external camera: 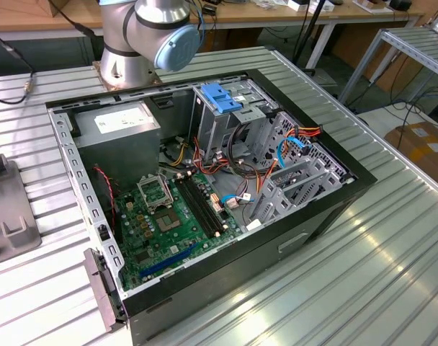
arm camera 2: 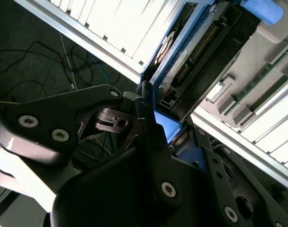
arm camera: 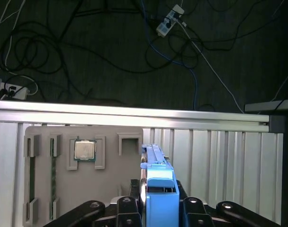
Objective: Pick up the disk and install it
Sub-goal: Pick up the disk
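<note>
A ribbed metal tabletop (external camera: 392,245) carries an open computer case (external camera: 305,238), its motherboard (external camera: 168,216) facing up, with the arm (external camera: 150,32) rising at the case's far side. A gray tray (external camera: 6,209) lies at the exterior view's left, apart from the case. In both wrist views the gripper (arm camera: 159,210) is closed on the disk (arm camera: 158,189), clamping the blue carrier by its two flat sides and holding it edge-on above that tray. A processor chip (arm camera: 85,150) sits in one of the tray's pockets.
</note>
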### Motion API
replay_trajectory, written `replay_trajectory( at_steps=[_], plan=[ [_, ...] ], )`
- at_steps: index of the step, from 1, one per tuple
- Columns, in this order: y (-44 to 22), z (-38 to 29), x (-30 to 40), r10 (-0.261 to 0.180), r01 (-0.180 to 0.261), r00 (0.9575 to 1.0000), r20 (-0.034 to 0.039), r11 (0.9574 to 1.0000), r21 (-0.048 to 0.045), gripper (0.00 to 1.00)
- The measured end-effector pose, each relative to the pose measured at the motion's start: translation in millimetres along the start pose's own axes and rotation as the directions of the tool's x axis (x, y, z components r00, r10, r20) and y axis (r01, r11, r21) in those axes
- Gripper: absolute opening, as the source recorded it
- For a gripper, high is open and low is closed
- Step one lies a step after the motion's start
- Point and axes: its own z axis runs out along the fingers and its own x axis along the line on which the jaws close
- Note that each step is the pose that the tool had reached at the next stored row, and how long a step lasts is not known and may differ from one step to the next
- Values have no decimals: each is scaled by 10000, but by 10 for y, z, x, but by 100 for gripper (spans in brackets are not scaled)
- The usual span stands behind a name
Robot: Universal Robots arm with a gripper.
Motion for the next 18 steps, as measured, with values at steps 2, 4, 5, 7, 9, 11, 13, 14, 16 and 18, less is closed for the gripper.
replay_trajectory(
  at_steps=[2, 4, 5, 7, 9, 11, 13, 14, 16, 18],
  plan=[
    [1, -20, -3, -1, 1, 10000, 24, 10000, 2, 37],
    [2, -40, -6, -3, 3, 10000, 51, 10000, 3, 37],
    [3, -51, -8, -3, 3, 10000, 67, 10000, 4, 37],
    [3, -78, -12, -5, 5, 9999, 105, 10000, 5, 37],
    [4, -98, -15, -7, 7, 9999, 134, 10000, 6, 37],
    [5, -117, -18, -8, 8, 9999, 170, 10000, 7, 37],
    [6, -135, -21, -10, 10, 9998, 206, 10000, 8, 37],
    [6, -144, -22, -11, 11, 9997, 226, 10000, 9, 37],
    [7, -162, -25, -14, 14, 9996, 274, 10000, 13, 37],
    [8, -195, -30, -18, 17, 9994, 359, 10000, 15, 37]
  ],
)
